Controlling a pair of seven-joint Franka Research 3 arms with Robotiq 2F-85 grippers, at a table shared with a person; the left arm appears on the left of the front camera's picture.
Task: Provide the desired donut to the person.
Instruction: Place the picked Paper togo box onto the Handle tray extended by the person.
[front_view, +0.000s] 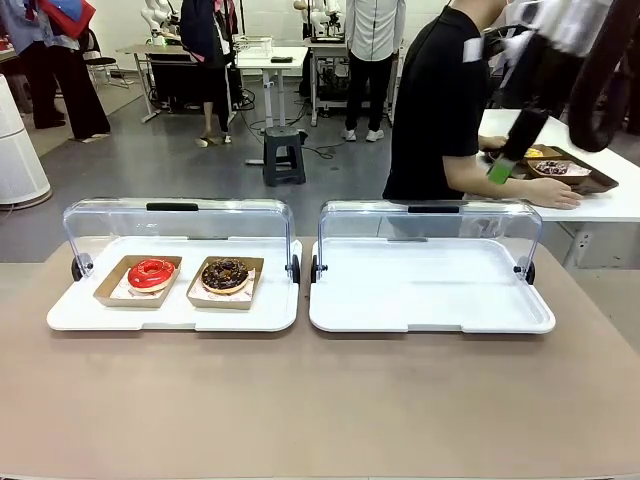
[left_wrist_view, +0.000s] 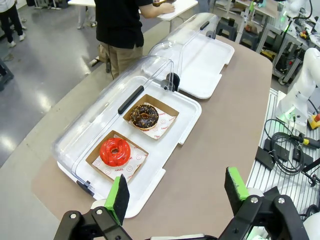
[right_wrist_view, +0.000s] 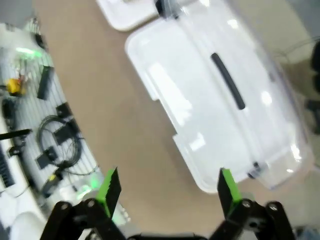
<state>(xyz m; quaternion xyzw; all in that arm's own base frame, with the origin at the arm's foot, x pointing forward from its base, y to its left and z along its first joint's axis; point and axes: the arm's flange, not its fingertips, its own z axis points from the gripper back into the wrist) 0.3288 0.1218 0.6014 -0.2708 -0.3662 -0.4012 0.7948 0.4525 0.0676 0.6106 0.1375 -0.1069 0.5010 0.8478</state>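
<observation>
Both pincers, left gripper (left_wrist_view: 177, 195) and right gripper (right_wrist_view: 170, 192), gape wide, empty. Red-glazed donut (left_wrist_view: 115, 151) and chocolate donut (left_wrist_view: 144, 116) sit ahead of the left one; the person (front_view: 437, 100) faces away, so it may grab the wrong one.

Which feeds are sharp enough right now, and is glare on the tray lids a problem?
Front view: table sharp; only the right arm is smeared at the upper right. Left wrist view: crisp, with wide-angle curving of the table edge; red donut and chocolate donut clear. Right wrist view: blurred throughout, with bright glare patches on the clear lid of the empty tray.
</observation>
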